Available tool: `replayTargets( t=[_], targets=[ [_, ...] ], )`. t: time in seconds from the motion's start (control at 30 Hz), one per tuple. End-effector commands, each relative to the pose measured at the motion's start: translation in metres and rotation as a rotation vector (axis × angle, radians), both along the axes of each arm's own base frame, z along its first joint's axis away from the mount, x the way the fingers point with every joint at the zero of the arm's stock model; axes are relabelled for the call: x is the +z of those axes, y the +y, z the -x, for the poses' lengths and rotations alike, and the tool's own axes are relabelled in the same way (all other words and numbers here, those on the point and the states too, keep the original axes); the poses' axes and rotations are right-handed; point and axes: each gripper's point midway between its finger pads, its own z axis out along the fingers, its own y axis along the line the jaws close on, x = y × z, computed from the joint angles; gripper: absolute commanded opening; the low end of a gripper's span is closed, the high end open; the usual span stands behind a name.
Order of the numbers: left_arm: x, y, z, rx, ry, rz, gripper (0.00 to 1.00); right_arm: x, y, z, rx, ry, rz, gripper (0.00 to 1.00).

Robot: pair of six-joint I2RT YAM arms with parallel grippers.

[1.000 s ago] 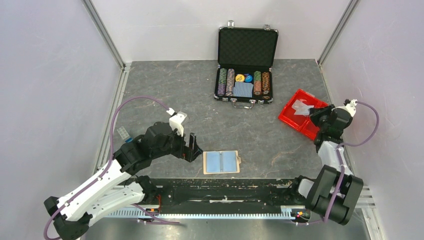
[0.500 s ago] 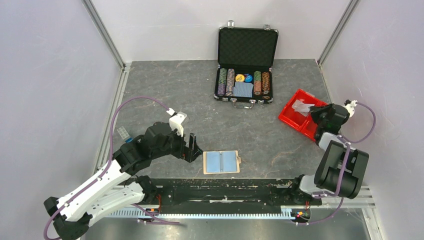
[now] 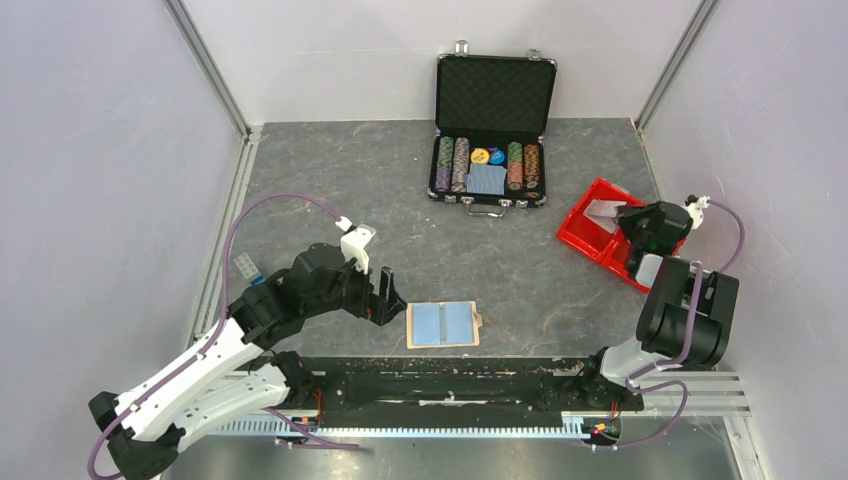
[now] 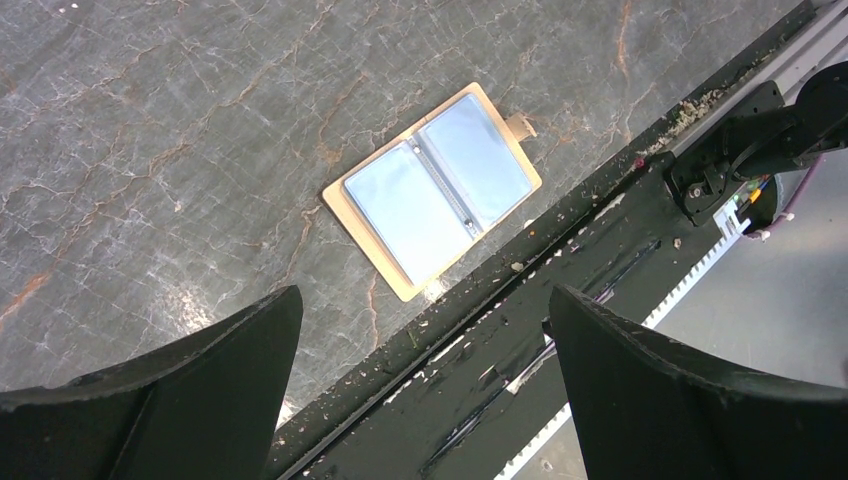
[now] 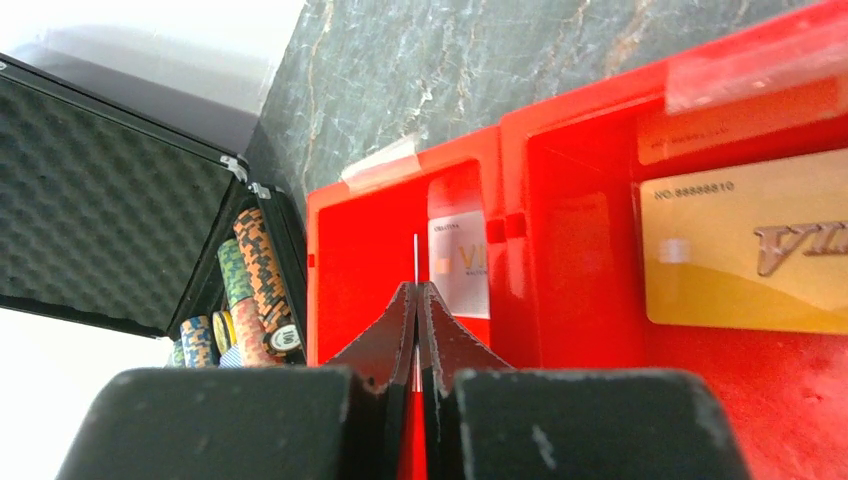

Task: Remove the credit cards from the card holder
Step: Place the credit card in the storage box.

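The tan card holder (image 3: 443,324) lies open and flat near the table's front edge, and its pale blue sleeves (image 4: 435,190) look empty. My left gripper (image 3: 385,295) is open and empty just left of it, with the holder ahead of the gripper (image 4: 422,300) in the left wrist view. My right gripper (image 3: 632,228) is over the red tray (image 3: 578,238), shut on a thin pale credit card seen edge-on (image 5: 415,262). A white card (image 5: 462,262) lies in the tray's left compartment. An orange-yellow card (image 5: 750,255) lies in the right compartment.
An open black chip case (image 3: 494,130) with poker chips and a blue deck stands at the back centre. The black rail (image 3: 440,385) runs along the near edge. Side walls with metal frames stand close on both sides.
My right arm has folded up and its elbow has come closer to the tray, with the gripper staying over the tray. The left arm and the card holder have not moved.
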Motion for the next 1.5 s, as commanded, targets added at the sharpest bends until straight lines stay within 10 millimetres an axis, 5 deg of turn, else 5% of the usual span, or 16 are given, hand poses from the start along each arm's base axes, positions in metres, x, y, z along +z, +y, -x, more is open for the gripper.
replayTargets(
  t=[0.0, 0.57, 0.9, 1.47],
  targets=[
    [0.001, -0.003, -0.001, -0.067, -0.052, -0.025, 1.00, 0.036, -0.012, -0.026, -0.024, -0.101, 0.064, 0.00],
    [0.003, -0.002, -0.001, -0.067, -0.059, -0.020, 1.00, 0.016, -0.010, -0.034, -0.044, -0.036, 0.103, 0.00],
    [0.001, -0.002, -0.002, -0.063, -0.058, -0.027, 1.00, 0.015, -0.015, -0.037, -0.073, -0.001, 0.120, 0.21],
    [-0.002, 0.001, -0.005, -0.044, -0.056, -0.045, 1.00, 0.088, -0.019, -0.041, -0.028, 0.080, 0.196, 0.36]
  ],
)
